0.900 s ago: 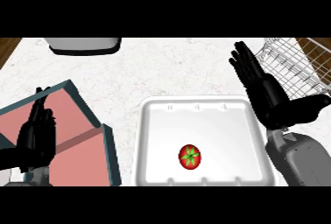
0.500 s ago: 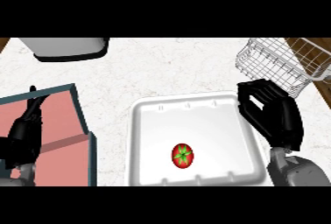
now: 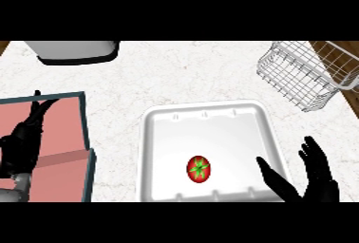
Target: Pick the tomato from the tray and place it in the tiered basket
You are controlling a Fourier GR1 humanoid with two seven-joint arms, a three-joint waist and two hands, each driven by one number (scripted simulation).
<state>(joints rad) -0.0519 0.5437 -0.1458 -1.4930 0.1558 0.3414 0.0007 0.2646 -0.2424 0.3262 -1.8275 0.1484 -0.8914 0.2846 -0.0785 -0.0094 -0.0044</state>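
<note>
A pale speckled tabletop (image 3: 175, 80) fills the head view. At its left edge lies a pink board with a dark teal rim (image 3: 60, 142). A white tray (image 3: 210, 118) sits right of centre, near the lower edge. A wire tiered basket (image 3: 305, 76) stands at the upper right, well apart from the tray. A grey container with a dark base (image 3: 73, 51) sits at the top left. The left hand (image 3: 24, 142) rests over the pink board, fingers straight and pointing up. The right hand (image 3: 308, 182) shows at the lower right, just beside the tray's right corner, fingers spread with the thumb reaching over the tray's rim, holding nothing. The tomato (image 3: 199, 168), red with a green stem, lies in the tray's lower half, apart from both hands.
</note>
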